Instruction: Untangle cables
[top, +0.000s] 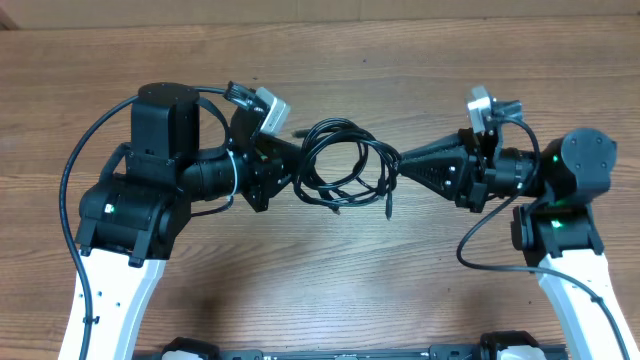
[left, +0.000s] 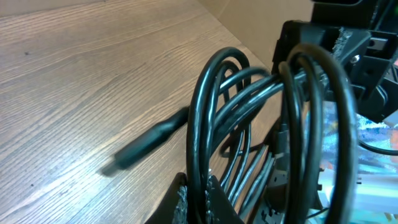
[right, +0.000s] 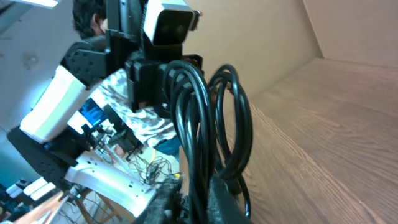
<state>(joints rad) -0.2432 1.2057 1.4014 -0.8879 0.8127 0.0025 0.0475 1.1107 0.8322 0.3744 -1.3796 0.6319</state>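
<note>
A bundle of thin black cables (top: 340, 165) hangs looped between my two grippers above the wooden table. My left gripper (top: 296, 165) is shut on the left side of the loops; in the left wrist view its fingers (left: 198, 202) pinch black strands (left: 205, 124). My right gripper (top: 400, 166) is shut on the right side; in the right wrist view its fingers (right: 199, 199) clamp the cable loops (right: 199, 112). A loose plug end (top: 389, 207) dangles below the bundle, and another plug (left: 146, 144) lies blurred over the table.
The wooden table (top: 330, 280) stretches in front of and behind the bundle. Each arm's own thicker black cable (top: 85, 150) curves at the sides. The left arm and its camera (right: 165, 25) face the right wrist view.
</note>
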